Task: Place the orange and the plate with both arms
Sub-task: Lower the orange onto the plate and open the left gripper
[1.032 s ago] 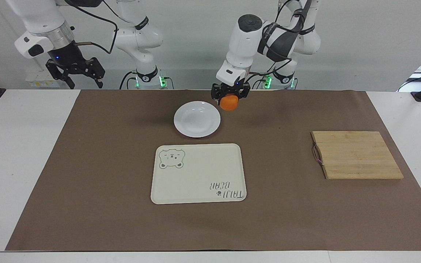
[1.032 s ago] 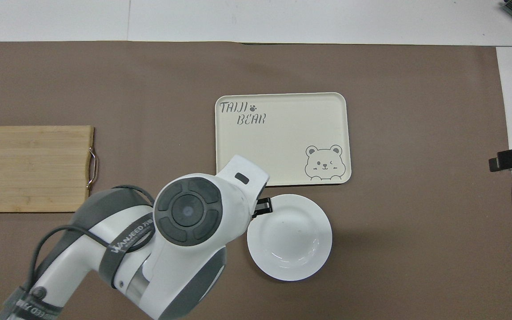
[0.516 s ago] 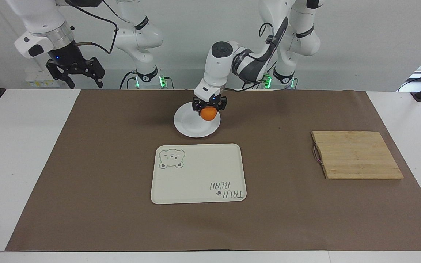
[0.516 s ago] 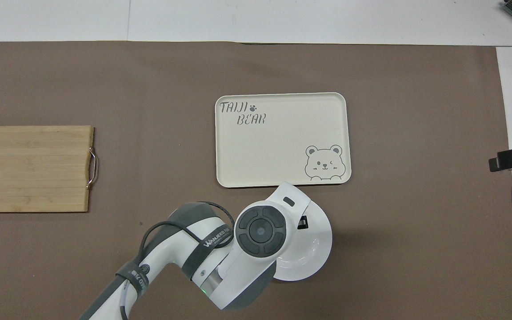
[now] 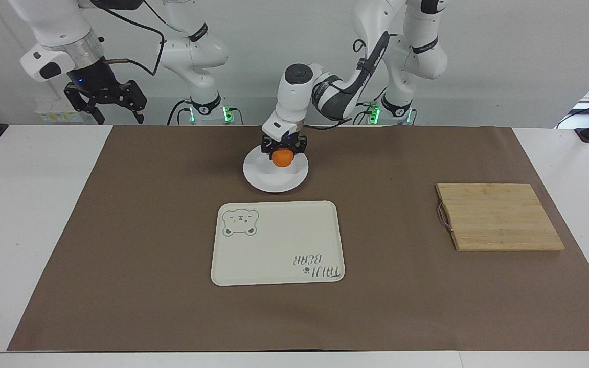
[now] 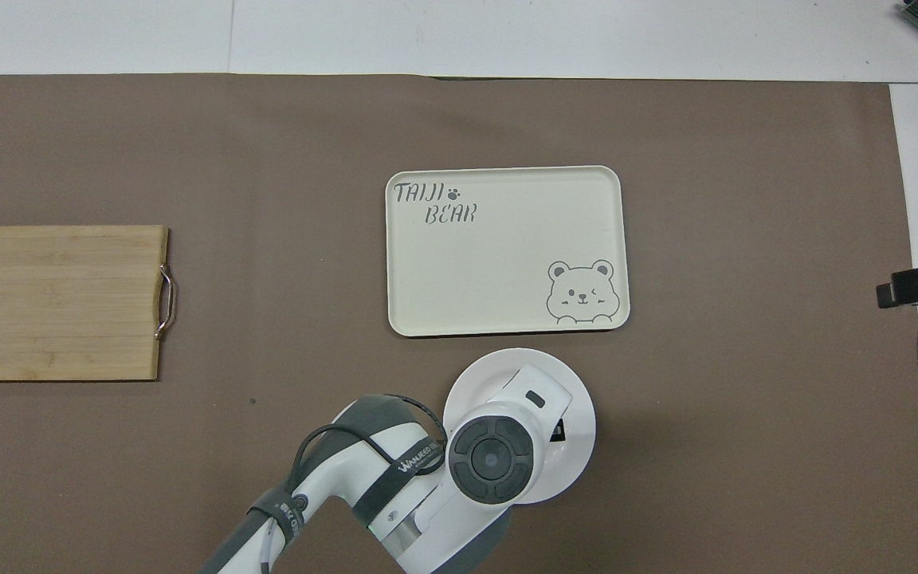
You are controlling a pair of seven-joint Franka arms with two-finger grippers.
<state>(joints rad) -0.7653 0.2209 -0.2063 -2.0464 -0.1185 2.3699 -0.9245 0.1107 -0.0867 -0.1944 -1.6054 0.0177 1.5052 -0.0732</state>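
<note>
Half the job, we judge, is close to done: the left gripper (image 5: 284, 152) is clenched on the orange (image 5: 283, 158) low over the plate (image 5: 261, 176), not yet let go. We reckon the plate must then go on the tray (image 5: 277, 242), which lies just beside it, farther from the robots. The right gripper (image 5: 105, 105) waits with jaws released above the table's edge. In the overhead view the arm hides the orange; only the facing view shows it.
</note>
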